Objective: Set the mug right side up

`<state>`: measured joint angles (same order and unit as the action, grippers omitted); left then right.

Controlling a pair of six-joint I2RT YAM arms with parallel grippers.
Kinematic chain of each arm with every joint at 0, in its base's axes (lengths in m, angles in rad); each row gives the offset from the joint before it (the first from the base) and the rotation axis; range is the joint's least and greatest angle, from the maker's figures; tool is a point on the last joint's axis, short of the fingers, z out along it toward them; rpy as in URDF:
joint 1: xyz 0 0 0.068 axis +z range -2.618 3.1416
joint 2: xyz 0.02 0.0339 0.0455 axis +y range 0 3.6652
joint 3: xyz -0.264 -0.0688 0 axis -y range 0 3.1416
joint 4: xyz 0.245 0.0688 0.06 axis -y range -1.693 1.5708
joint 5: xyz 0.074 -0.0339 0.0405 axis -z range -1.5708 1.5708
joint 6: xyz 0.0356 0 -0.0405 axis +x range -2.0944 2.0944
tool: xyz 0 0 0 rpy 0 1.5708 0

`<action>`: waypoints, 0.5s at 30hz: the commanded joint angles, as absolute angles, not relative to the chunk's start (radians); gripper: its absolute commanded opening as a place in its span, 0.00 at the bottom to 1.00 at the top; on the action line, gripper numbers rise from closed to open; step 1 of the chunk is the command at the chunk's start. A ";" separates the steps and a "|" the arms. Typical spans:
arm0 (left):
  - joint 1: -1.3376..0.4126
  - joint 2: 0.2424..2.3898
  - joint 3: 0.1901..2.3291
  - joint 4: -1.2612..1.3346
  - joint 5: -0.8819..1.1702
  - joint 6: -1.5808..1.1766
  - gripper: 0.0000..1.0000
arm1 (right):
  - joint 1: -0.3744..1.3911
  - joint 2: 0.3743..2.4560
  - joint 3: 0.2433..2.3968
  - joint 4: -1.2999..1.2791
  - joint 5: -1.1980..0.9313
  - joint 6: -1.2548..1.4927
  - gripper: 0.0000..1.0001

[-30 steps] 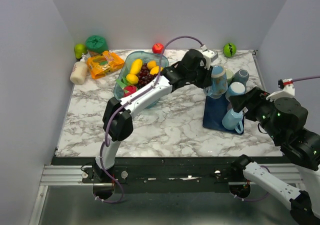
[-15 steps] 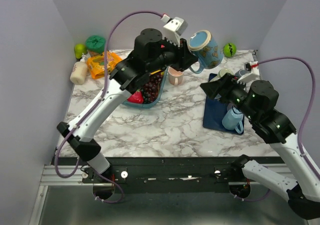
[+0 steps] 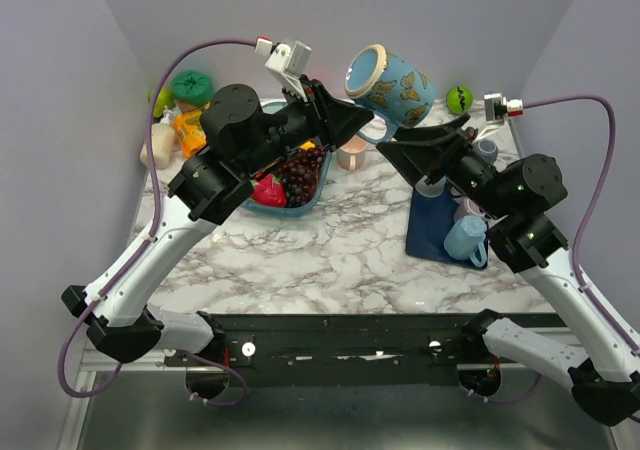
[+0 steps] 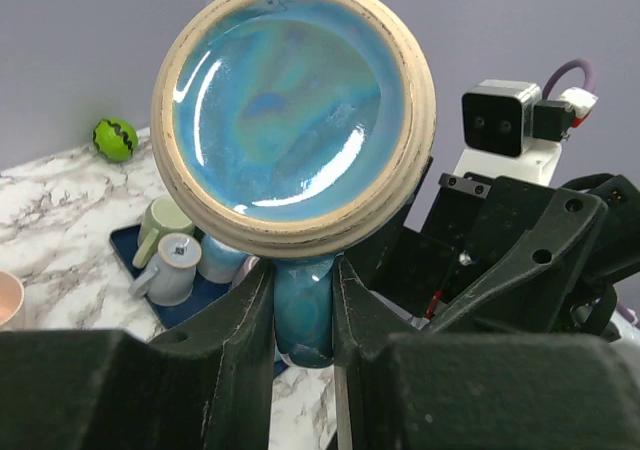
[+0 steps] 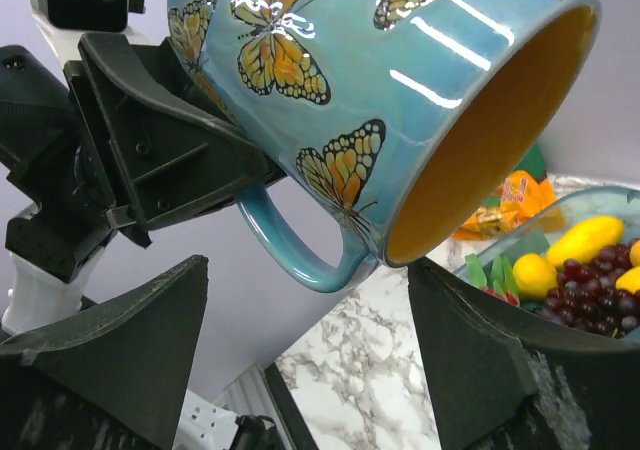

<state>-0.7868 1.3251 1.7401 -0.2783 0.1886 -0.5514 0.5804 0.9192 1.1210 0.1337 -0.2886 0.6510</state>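
A blue mug [image 3: 392, 85] painted with orange butterflies hung high in the air above the far middle of the marbled surface [image 3: 330, 255], between two black robot arms. The left gripper [image 4: 302, 275] was clamped on the mug's handle [image 5: 275, 245], one finger pressed to each side of the loop, and bore the whole mug. The mug was neither upright nor fully overturned. Its long axis, from base to mouth, ran outward in line with the left gripper's fingers and slanted downward. The glazed base [image 4: 292, 110] therefore faced squarely back at the left wrist camera, while the orange-lined mouth [image 5: 490, 140] pointed away from that arm and partly down. The handle sat on the underside. The right gripper [image 5: 307, 265] extended from the right side with its fingers spread wide apart and nothing between them. The mug's body lay just ahead of and above that gap, close but not touching. The right gripper was thus the free one, and it met the mug side-on, across the long axis. Judging from this, righting the mug called for swinging the mouth upward, either by rolling the left wrist or by the right gripper closing across the body. A dark blue tray [image 3: 425, 235] of other mugs sat below on the right.
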 commanded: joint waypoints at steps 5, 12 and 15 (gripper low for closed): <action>-0.792 1.233 1.675 0.060 0.169 -0.604 0.00 | 0.578 1.008 1.121 0.386 -0.416 0.801 0.87; -0.798 1.215 1.635 0.109 0.175 -0.617 0.00 | 0.578 1.022 1.086 0.555 -0.377 0.874 0.75; -0.799 1.207 1.623 0.129 0.181 -0.621 0.00 | 0.578 1.019 1.069 0.604 -0.359 0.902 0.60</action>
